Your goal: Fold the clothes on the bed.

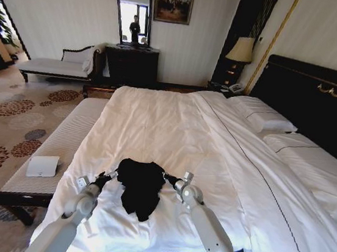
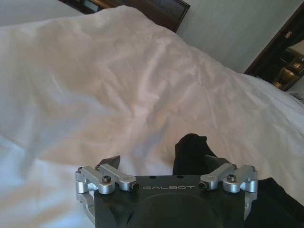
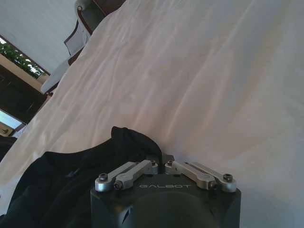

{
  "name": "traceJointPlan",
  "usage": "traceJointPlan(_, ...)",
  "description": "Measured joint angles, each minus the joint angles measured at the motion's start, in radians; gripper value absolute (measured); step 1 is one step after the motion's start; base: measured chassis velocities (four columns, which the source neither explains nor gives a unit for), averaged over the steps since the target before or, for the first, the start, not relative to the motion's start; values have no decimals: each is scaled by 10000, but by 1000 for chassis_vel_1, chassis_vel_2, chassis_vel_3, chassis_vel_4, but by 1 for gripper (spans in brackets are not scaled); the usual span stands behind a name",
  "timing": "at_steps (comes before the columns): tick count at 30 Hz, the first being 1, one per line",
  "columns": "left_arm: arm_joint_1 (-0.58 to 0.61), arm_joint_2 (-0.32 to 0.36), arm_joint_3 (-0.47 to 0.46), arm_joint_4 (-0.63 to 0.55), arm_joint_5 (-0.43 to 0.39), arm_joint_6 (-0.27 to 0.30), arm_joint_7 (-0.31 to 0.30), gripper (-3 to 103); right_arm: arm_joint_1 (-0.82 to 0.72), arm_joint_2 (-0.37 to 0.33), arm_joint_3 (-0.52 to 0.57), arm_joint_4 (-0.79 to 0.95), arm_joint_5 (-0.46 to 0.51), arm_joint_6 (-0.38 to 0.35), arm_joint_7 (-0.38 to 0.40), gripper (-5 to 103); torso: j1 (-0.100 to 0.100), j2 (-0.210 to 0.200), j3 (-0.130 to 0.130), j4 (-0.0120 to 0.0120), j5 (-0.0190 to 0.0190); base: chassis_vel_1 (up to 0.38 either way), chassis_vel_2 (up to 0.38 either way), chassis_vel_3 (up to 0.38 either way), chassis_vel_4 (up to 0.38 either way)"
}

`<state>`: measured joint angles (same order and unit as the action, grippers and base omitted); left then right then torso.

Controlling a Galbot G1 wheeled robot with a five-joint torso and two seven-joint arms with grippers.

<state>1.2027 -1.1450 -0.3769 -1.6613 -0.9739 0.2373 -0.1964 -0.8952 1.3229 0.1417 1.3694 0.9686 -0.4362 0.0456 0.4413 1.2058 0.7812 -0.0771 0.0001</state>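
Two arms: smooth silver-grey tubular shells, rounded at the joints, narrowing to black wrist sections. Left gripper (image 2: 163,164): black housing, white "GALBOT" lettering on its face, paired brushed-aluminium linkage bars fastened with dark hex-socket screws, dark fingers (image 2: 110,160). Right gripper (image 3: 161,156): same black housing and lettering, same silver linkage bars and dark screws, black finger parts.

"GALBOT" stands in pale letters on the black body of the left gripper (image 2: 163,164); the same word marks the right gripper (image 3: 160,156). Nothing else is legible.
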Motion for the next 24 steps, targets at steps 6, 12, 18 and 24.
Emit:
traceJointPlan(6, -430, -236, 293, 333, -92, 82, -82, 89, 13, 23, -9, -5, 30, 35, 19, 1, 1, 0, 0, -1, 0, 0, 0, 0, 0)
traceJointPlan(12, -522, -333, 381, 681, 163, 104, -195, 67, 28, 37, 21, -54, 32, 102, 23, 1, 0, 1, 0, 1, -1, 0, 0, 0, 0)
traceJointPlan(18, -588, -393, 505, 773, 251, 72, -145, 40, -1, -11, 122, -70, 45, 159, 28, 1, 0, 1, 0, 0, -1, 0, 0, 0, 0)
traceJointPlan(24, -592, -441, 553, 793, 257, 62, -138, 24, -12, -7, 158, -76, 44, 187, 30, 1, 0, 1, -1, 0, 0, 0, 0, 0, 0)
